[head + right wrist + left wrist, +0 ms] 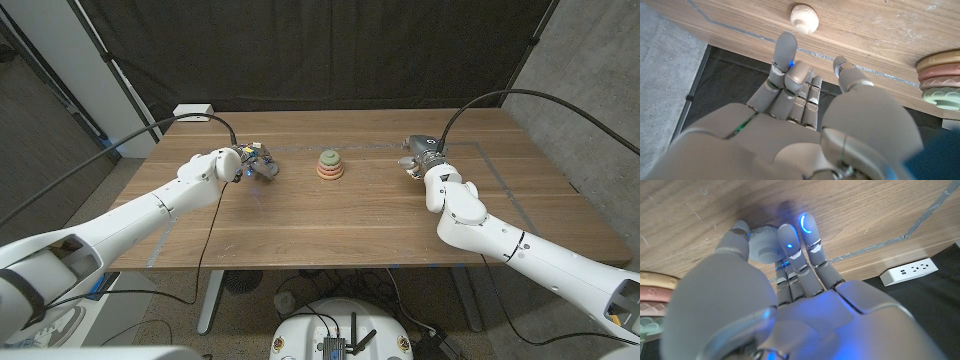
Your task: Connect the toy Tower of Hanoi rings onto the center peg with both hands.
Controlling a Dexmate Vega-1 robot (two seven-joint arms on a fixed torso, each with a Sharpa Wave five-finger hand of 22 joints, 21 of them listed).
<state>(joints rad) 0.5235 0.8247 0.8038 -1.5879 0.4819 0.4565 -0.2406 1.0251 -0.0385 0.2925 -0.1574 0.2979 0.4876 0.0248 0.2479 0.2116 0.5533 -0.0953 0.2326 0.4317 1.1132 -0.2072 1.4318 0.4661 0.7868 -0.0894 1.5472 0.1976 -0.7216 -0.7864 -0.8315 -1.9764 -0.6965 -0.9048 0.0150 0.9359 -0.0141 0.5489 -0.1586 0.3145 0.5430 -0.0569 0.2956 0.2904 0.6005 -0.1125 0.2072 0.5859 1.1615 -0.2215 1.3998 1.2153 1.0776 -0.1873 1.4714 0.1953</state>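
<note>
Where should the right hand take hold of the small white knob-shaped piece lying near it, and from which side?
Pinch the white piece across its rounded rim from above with the right hand: it looks low and domed, apart from the ring stack, leaving little side to wrap.

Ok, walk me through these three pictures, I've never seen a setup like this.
This is a two-armed robot at a wooden table. The wide picture looks down from its head. The other two come from a camera on each wrist, looking along that hand's palm. Mid-table stands a stack of rings. The left hand seems to pinch a pale piece between thumb and fingers. The right hand holds nothing; a white knob lies beyond its fingers.
</note>
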